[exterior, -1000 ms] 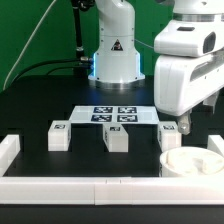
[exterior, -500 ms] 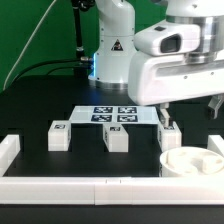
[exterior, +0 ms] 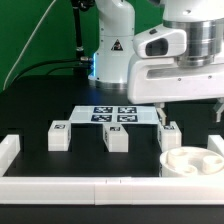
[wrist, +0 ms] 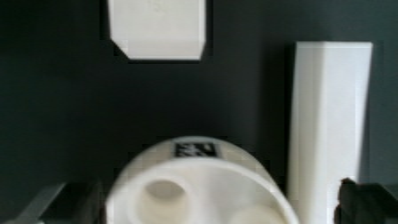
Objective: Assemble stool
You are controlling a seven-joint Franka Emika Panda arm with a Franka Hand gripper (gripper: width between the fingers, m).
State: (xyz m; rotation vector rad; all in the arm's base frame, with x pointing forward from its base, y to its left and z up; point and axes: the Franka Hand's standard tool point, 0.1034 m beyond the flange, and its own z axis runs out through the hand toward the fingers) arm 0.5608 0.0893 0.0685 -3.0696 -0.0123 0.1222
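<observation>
White seat (wrist: 187, 185) lies under the gripper (wrist: 201, 200), between its jaws and touching neither. The jaws stand wide apart and hold nothing.

Thick round white seat (exterior: 190, 161), ring-like, lying flat at the exterior view's lower right, hollow side up. Small black-and-white tag (wrist: 196, 150) on its rim (plain only in the wrist view). Three white block legs in a row, well apart, tags facing up: left leg (exterior: 59, 136), middle leg (exterior: 116, 139), right leg (exterior: 173, 135) just behind the seat, partly covered.
</observation>
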